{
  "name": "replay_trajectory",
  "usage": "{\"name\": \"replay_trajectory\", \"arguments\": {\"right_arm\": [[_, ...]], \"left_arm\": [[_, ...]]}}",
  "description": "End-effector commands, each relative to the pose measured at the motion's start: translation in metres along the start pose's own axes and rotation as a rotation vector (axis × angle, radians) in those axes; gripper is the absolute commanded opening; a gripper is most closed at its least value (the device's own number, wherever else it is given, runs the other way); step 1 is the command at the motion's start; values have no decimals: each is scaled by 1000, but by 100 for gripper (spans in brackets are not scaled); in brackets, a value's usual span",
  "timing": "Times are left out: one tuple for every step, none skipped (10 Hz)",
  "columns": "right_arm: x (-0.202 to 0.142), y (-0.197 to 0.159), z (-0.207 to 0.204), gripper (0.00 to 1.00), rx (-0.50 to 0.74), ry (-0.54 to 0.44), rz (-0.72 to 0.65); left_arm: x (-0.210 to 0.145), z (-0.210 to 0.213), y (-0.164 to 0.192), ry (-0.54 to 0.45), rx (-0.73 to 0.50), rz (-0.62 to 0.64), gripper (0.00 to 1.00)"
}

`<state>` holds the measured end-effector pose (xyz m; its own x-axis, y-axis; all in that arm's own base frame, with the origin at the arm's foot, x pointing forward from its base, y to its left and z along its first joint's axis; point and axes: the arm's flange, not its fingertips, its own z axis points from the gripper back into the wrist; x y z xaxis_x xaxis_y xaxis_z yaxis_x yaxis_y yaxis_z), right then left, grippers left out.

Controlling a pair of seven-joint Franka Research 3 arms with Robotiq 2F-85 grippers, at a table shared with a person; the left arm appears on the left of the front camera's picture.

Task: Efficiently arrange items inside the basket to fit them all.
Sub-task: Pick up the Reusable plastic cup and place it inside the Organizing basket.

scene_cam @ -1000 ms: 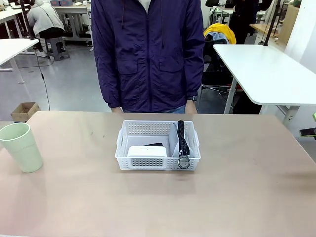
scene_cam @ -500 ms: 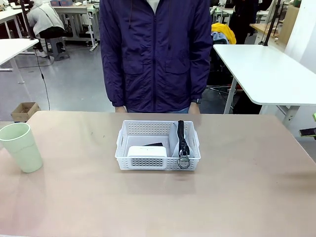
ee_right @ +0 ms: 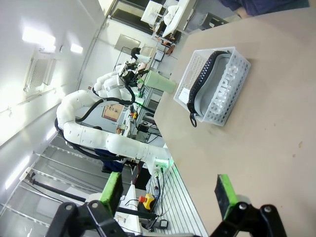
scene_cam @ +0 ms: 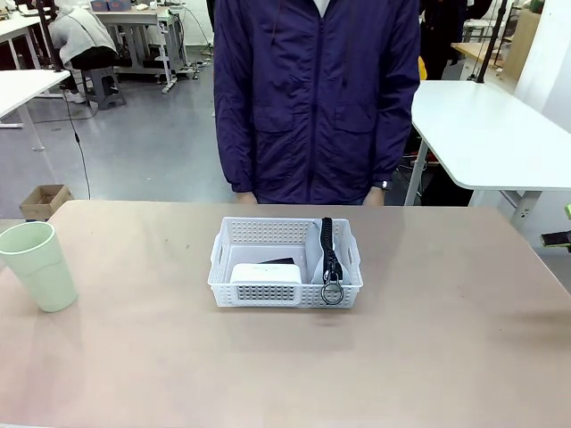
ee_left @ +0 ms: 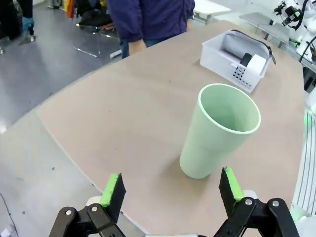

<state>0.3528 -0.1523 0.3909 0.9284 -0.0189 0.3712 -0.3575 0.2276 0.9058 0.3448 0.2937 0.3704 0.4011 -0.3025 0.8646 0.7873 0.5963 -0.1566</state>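
The white perforated basket (scene_cam: 228, 260) stands mid-table. Inside it the white clock (scene_cam: 266, 273) lies at the front left, with the black stapler (scene_cam: 278, 261) just behind it. The grey pouch (scene_cam: 332, 254) stands on edge along the right wall, its zipper and ring on top. The pale green cup (scene_cam: 37, 265) stands upright at the table's far left, outside the basket. My left gripper (ee_left: 172, 187) is open just short of the cup (ee_left: 219, 131), holding nothing. My right gripper (ee_right: 168, 193) is open and empty, well away from the basket (ee_right: 196, 66) and the "CAMPUS" pouch (ee_right: 223, 89).
A person in a dark purple jacket (scene_cam: 317, 98) stands at the table's far edge, hands down beside the body. The table edge (ee_left: 74, 163) runs close to the cup on the left arm's side. Bare tabletop (scene_cam: 446, 339) surrounds the basket.
The person has stepped toward picture right. The basket, its contents and the cup have not moved.
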Motion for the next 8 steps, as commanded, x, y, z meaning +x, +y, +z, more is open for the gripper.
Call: {"name": "replay_trajectory", "arguments": {"right_arm": [[-2, 2, 0, 100, 4, 5, 11], [-2, 2, 0, 100, 4, 5, 11], [-2, 2, 0, 100, 4, 5, 11], [-2, 2, 0, 100, 4, 5, 11], [-2, 2, 0, 100, 4, 5, 11], [-2, 2, 0, 100, 4, 5, 11], [-2, 2, 0, 100, 4, 5, 11], [-2, 2, 0, 100, 4, 5, 11]], "left_arm": [[-9, -17, 5, -27, 127, -186, 100], [-22, -29, 7, -19, 1, -253, 100], [-38, -35, 13, -10, -2, -345, 100], [-51, -37, 16, -34, -21, -356, 100], [-65, -41, 15, -9, -7, -379, 100], [-75, -52, 14, 7, -28, -369, 100], [-83, -67, 12, 0, -67, -361, 100], [-88, -87, 10, 35, -57, -387, 100]]}}
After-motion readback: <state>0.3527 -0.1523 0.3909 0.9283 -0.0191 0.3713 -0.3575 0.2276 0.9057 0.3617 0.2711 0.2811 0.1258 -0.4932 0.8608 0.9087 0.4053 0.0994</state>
